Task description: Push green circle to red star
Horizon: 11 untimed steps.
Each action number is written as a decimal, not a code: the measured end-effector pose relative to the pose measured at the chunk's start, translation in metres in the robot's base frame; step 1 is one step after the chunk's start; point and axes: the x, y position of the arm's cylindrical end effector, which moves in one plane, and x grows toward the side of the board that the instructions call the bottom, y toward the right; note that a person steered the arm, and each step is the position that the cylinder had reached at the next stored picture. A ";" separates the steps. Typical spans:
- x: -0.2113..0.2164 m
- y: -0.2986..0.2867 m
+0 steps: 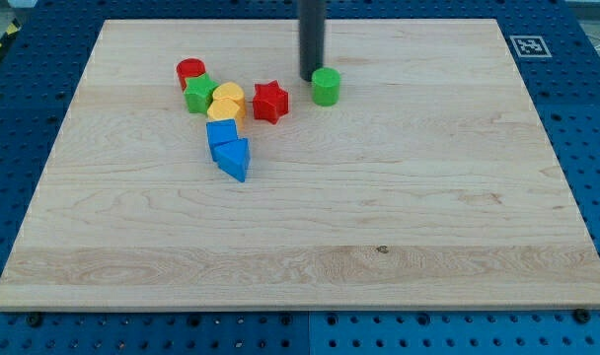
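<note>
The green circle [326, 86] sits near the surface's [399, 227] top edge, close to the right of the red star [270, 102]. It looks light, rigid, and ready to slide. The tip [311, 78] stands just at its upper left. There is no pincer here. Bare wood lies between them; the yellow block [226, 102] crowds the star's left side.

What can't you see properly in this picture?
- Rod: its upper part is cut off by the view's top edge; my tip shows, just left of the green circle, and whether they touch is unclear.
- Yellow block: its shape is hard to make out, being packed against its neighbours.
- Red block behind the green star: its lower part is hidden.
- Upper blue block: partly hidden by the blue triangle.
</note>
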 end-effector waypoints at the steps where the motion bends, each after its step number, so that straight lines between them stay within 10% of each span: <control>1: 0.005 0.041; 4: 0.057 0.090; 11: 0.034 0.025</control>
